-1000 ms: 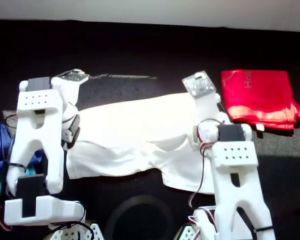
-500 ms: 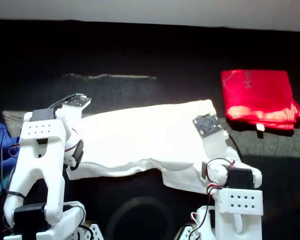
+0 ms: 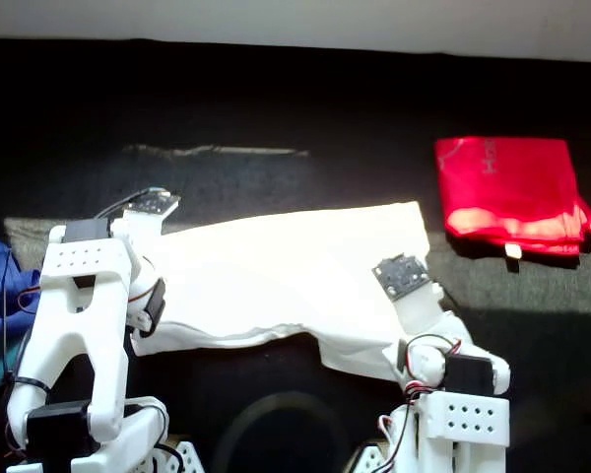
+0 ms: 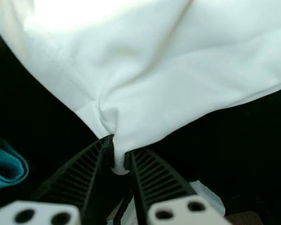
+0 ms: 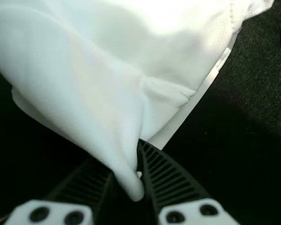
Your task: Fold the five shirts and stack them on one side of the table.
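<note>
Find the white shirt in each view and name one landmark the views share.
High view: the white shirt lies spread across the picture's centre.
Left wrist view: its edge is pinched in the left gripper.
Right wrist view: a fold is pinched in the right gripper.
Shared landmark: the black table.

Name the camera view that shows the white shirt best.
The high view: the white shirt shows there nearly whole, outline and all. The left wrist view gives a bunched edge of it pinched in the left gripper, and the right wrist view gives a fold of it clamped in the right gripper.
</note>
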Robot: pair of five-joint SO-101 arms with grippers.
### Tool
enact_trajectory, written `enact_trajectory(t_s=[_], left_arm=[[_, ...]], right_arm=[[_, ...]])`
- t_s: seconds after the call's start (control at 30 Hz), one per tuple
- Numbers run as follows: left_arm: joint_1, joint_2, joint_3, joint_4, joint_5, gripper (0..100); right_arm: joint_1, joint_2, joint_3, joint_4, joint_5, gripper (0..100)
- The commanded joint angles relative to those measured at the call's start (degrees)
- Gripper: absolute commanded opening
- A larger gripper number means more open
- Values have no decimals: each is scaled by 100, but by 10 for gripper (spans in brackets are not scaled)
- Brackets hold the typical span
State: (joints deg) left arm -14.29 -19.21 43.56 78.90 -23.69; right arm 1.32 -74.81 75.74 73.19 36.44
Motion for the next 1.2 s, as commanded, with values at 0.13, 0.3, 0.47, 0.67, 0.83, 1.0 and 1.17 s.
enact_trajectory(t_s=[0.13, 0.3, 0.47, 0.67, 0.83, 1.0, 1.17], left_arm=[[22, -233, -57, 273, -229, 136], [22, -233, -110, 281, -237, 171], [-31, -233, -866, 659, -229, 172], [-286, -180, -2193, 888, -229, 168], [13, -75, -2026, 290, -185, 26], [462, 875, -1895, -501, 396, 10], [602, 2316, -2440, -1002, 923, 10]], right_arm=[[-101, -92, -84, 154, 79, 253], [-215, -92, -699, 585, 79, 269], [-215, -92, -2044, 1130, 79, 269], [-215, -40, -3152, 760, 44, 265], [-295, 673, -2624, -602, -220, 0], [-637, 2308, -2492, -1719, -598, 5], [-1095, 4171, -2993, -2527, -914, 8]])
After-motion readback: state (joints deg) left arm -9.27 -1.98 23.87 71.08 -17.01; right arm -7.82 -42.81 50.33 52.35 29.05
